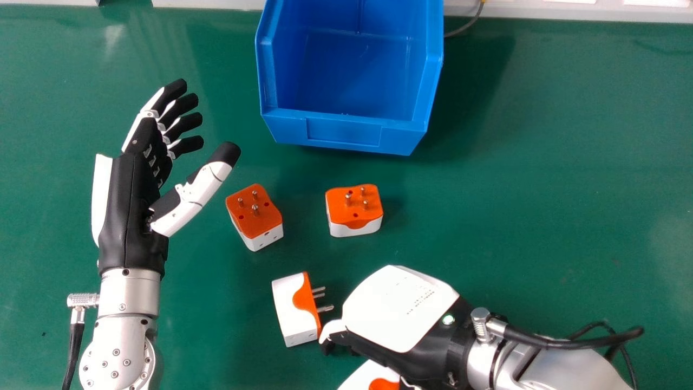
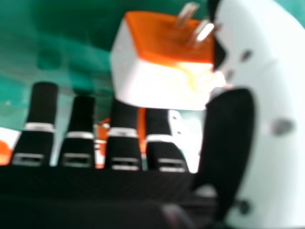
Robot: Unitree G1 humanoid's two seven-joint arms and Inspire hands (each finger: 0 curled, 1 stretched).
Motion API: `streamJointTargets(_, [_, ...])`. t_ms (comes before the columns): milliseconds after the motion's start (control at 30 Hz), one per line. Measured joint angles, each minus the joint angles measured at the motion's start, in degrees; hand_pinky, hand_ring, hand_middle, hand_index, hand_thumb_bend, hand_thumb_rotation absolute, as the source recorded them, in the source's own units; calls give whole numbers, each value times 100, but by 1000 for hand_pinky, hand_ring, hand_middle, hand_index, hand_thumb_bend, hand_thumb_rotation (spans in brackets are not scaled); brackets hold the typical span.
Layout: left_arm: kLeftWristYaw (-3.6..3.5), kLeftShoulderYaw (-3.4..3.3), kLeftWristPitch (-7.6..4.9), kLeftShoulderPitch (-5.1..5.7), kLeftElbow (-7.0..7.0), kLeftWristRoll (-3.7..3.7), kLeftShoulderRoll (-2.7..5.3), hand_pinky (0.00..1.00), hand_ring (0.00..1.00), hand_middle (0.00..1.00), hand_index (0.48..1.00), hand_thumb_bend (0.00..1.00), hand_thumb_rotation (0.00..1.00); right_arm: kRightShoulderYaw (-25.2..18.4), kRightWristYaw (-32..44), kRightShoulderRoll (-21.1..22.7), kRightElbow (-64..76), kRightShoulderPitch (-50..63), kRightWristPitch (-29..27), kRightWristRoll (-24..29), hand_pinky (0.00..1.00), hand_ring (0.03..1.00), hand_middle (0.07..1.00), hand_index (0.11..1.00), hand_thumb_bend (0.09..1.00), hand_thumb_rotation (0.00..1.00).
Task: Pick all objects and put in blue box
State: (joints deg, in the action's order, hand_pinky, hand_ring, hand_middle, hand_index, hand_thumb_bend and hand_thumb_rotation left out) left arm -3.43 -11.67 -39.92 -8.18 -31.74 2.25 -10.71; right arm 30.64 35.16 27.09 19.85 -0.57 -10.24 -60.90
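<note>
- Green tabletop spreads beneath the blue box [image 1: 346,132], its dark surface [image 1: 541,216] running out to both sides of the container.
- One orange-and-white plug adapter [image 1: 252,219] sits just off the box's near left corner, prongs up.
- A second adapter [image 1: 354,211] stands directly before the box's near wall, its prongs also raised.
- A third adapter [image 1: 295,311] lies farther out from the same wall, toward the box's left side, its prongs aimed rightward.
- The fourth adapter [image 1: 360,379], partly hidden, rests farthest from the box on its near side, beside and partly beneath the right arm's hand.
- The left hand [image 1: 130,200] hangs to the left of the box and nearer the robot, fingers and thumb spread well apart.
- The right hand [image 1: 400,309] is stretched over the table on the near side of the box, back upward. In the right hand view its fingers are extended, apart from the thumb, with an adapter [image 2: 164,83] between thumb and fingertips, out from the box; whether they touch it, and which of the adapters it is, cannot be told.
</note>
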Motion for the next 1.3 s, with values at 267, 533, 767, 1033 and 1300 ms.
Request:
streamJointTargets(267, [2,1,27,0,49,2,-1,756,811,847,850,757,396,25,172,11,17,-87,6,83,678,799,798,584,571,82])
streamJointTargets(533, [42,2,28,0,52,-10,-2,755,810,846,849,756,397,67,346,20,62,-144,58,182,683,799,795,551,549,101])
streamJointTargets(767, [14,1,48,0,70,9,-3,754,810,847,850,753,396,88,344,25,72,-142,70,198,683,798,791,531,535,114])
streamJointTargets(1033, [-1,0,57,2,92,10,-2,754,810,846,849,755,392,153,253,4,77,-104,108,130,609,712,727,518,525,120])
streamJointTargets(1300, [1,-2,83,8,146,10,-1,753,808,845,848,756,392,168,-186,17,11,9,54,45,559,662,669,518,524,96])
